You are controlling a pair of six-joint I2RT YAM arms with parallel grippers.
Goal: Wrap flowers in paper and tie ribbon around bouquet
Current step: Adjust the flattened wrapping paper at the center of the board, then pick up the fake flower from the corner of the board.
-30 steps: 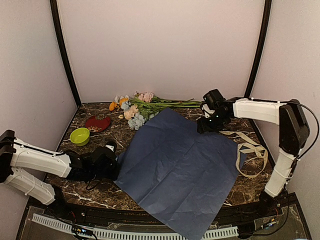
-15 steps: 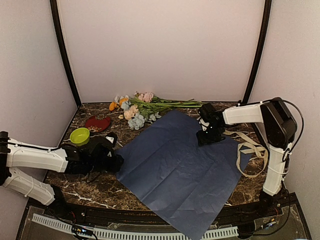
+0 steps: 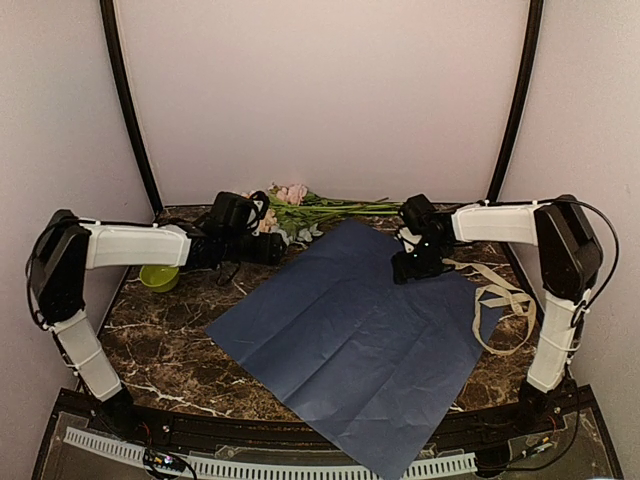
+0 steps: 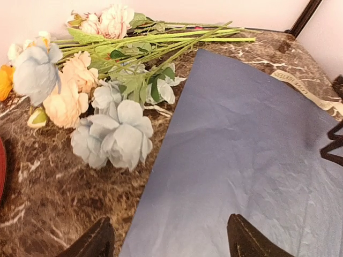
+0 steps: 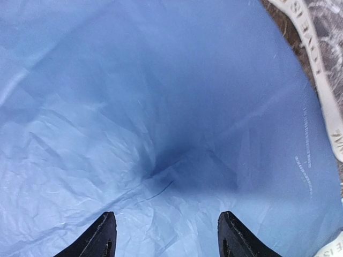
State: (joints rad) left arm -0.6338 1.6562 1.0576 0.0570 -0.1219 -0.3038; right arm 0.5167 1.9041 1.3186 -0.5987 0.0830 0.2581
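Top external: flowers (image 3: 312,208) lie L-R, blooms left, stems right; L fingers (image 4: 99,241), R fingers (image 5: 104,235) apart, empty.

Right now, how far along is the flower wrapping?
Early. Done: the paper lies spread flat. In hand: nothing; the left pincer is open near the flowers, the right pincer open over the paper. Left: the flowers lie off the sheet at its far corner, unwrapped, and the ribbon lies loose, untied.
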